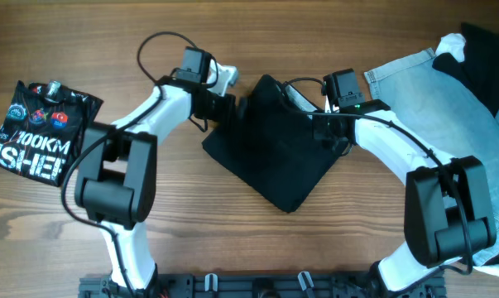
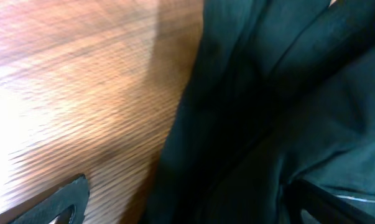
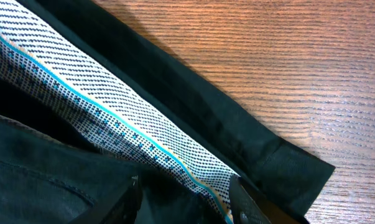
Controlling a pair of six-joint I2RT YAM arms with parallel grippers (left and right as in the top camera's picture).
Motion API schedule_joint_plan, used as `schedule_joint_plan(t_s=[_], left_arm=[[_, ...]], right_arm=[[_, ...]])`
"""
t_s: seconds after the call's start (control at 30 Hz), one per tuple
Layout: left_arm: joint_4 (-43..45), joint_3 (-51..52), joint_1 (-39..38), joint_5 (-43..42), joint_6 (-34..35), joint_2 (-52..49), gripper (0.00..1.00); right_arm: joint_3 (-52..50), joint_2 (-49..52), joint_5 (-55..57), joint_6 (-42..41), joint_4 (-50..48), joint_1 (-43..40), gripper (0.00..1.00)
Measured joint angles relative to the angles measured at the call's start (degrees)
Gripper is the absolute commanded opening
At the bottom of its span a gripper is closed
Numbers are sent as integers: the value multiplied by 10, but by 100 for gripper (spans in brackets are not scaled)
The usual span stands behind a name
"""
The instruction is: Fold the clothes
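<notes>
The black garment lies folded in the middle of the table, one corner pointing toward the front. Its pale dotted mesh inner face with a teal stripe shows in the right wrist view. My left gripper is at the garment's upper left edge. Its fingers are wide apart, with the black cloth's edge between them. My right gripper is at the upper right edge. Its fingers are partly closed with cloth filling the gap. Light-blue denim lies at the right.
A black printed T-shirt lies at the far left. Another black garment with a white piece rests on the denim at the top right. The wooden table shows in front.
</notes>
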State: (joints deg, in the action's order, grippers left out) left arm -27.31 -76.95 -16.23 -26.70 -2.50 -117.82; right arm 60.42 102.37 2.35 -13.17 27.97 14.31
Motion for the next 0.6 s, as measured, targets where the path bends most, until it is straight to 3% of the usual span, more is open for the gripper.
schedule_joint_plan(t_s=[0.07,0.1,0.13,0.17,0.3,0.43,0.6], left_arm=[[11,-2,-16,-7,-9,-7,64],[15,-3,-23,-8,-9,-10,34],[18,-4,-32,-10,-13,-15,16],[19,-4,-41,-11,-15,-20,6],[23,-6,-56,-3,-11,-30,4],[-33,-42,-44,68,-1,-28,4],[-64,-76,56,189,37,23,4]], right_arm=[[0,0,-3,0,0,0,51],[0,0,-5,0,0,0,51],[0,0,-7,0,0,0,51],[0,0,-8,0,1,0,52],[0,0,-9,0,7,0,51],[0,-8,-11,0,14,0,52],[1,-86,-13,0,18,0,53]])
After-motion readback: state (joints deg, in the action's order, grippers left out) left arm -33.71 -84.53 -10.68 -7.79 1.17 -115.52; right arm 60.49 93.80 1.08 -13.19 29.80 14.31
